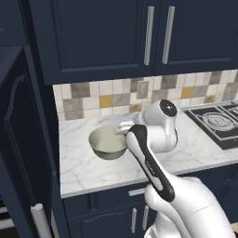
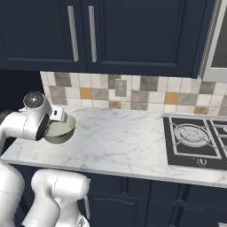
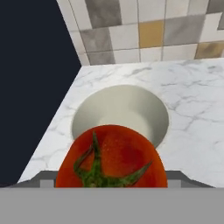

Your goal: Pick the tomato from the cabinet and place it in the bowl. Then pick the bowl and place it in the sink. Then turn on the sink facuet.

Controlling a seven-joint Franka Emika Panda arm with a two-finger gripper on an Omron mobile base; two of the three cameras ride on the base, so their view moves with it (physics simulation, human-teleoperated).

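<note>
The red tomato (image 3: 111,157), green stem toward the camera, sits between my gripper's (image 3: 111,178) jaws, which are shut on it. It hangs just above the near rim of the pale grey-beige bowl (image 3: 120,111). The bowl (image 1: 108,143) stands upright on the marble counter (image 1: 88,169) near its left end, and its inside holds nothing. In the base views the hand (image 1: 122,126) hovers at the bowl's (image 2: 60,128) edge. The navy cabinet (image 1: 18,139) rises to the left of the counter. The sink and the sink facuet are out of view.
A black gas stove (image 2: 195,139) is set into the counter at the right. Navy wall doors with silver handles (image 1: 148,35) hang above a tiled backsplash with an outlet (image 2: 120,87). Open marble lies between bowl and stove.
</note>
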